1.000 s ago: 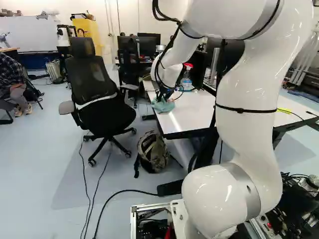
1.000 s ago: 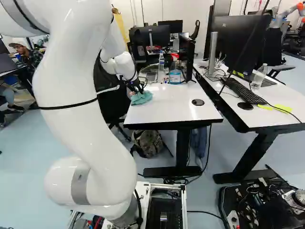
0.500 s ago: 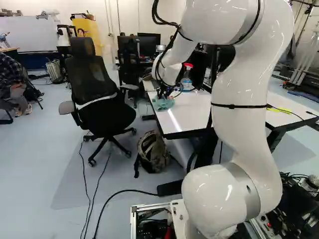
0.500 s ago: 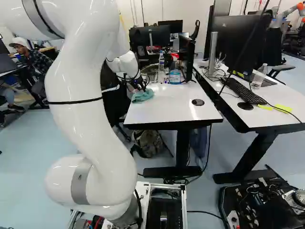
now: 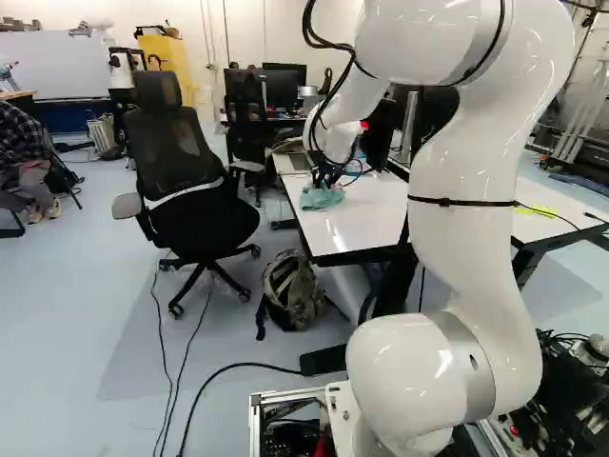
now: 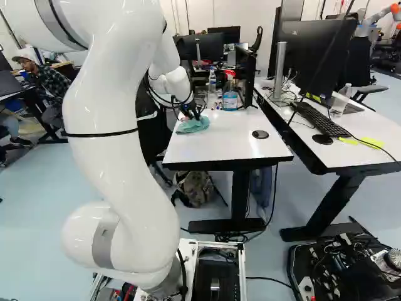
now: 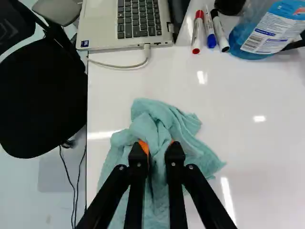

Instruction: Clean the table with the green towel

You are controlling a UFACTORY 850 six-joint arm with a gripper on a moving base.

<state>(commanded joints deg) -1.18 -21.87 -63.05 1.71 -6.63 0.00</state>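
In the right base view my gripper (image 6: 191,114) is low over the white table (image 6: 219,141), at its left side, on the green towel (image 6: 194,125). The left base view shows the same bunched towel (image 5: 322,198) under the gripper. Seen from the wrist, the gripper (image 7: 156,151) is shut on the towel (image 7: 157,125), with a fold pinched between its orange pads. The cloth spreads on the tabletop around the fingers; its underside is hidden.
Ahead of the gripper lie a laptop (image 7: 126,21), its cable and several markers (image 7: 209,31), beside a blue spray bottle (image 7: 269,31). An office chair (image 5: 195,209) stands by the table edge. A black puck (image 6: 260,134) lies on the tabletop. Another robot (image 6: 381,12) stands far back.
The arm has shifted and carried the towel a little over the tabletop, rightwards in both base views over the last half second. The base has not moved.
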